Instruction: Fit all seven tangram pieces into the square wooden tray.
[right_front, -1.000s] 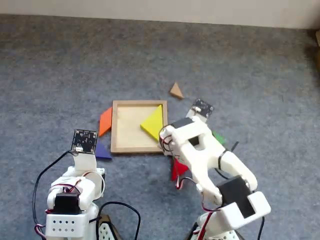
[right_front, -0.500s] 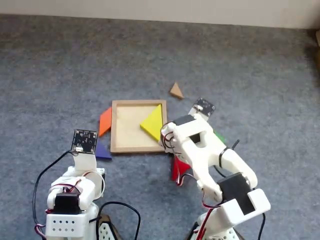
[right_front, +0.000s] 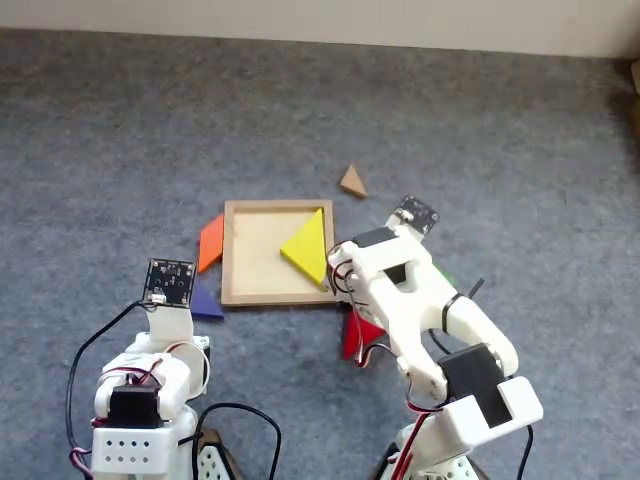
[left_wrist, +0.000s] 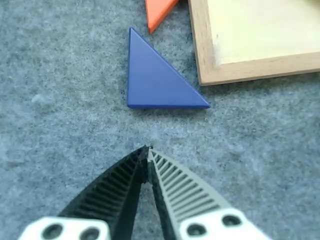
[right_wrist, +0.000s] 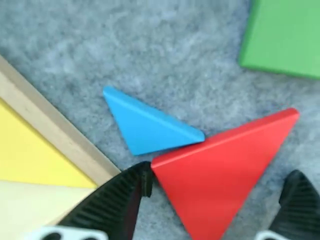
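The square wooden tray (right_front: 236, 252) lies mid-table with a yellow triangle (right_front: 308, 245) inside, against its right wall. My right gripper (right_wrist: 220, 177) is open and straddles a red triangle (right_wrist: 225, 165) on the carpet just off the tray's near right corner (right_wrist: 47, 127). A light blue triangle (right_wrist: 147, 127) touches the red one, and a green piece (right_wrist: 285, 35) lies beyond. My left gripper (left_wrist: 146, 152) is shut on nothing, just short of a dark blue triangle (left_wrist: 152, 82) beside the tray's near left corner (left_wrist: 220, 72). An orange piece (left_wrist: 157, 10) lies past it.
A small brown triangle (right_front: 351, 181) sits alone on the carpet beyond the tray's far right corner. The right arm (right_front: 410, 300) hangs over the red triangle (right_front: 358, 337) and the pieces right of the tray. Open carpet surrounds the far and left sides.
The right arm has shifted slightly to the right, away from the tray, uncovering more of the red triangle. The left arm has not moved.
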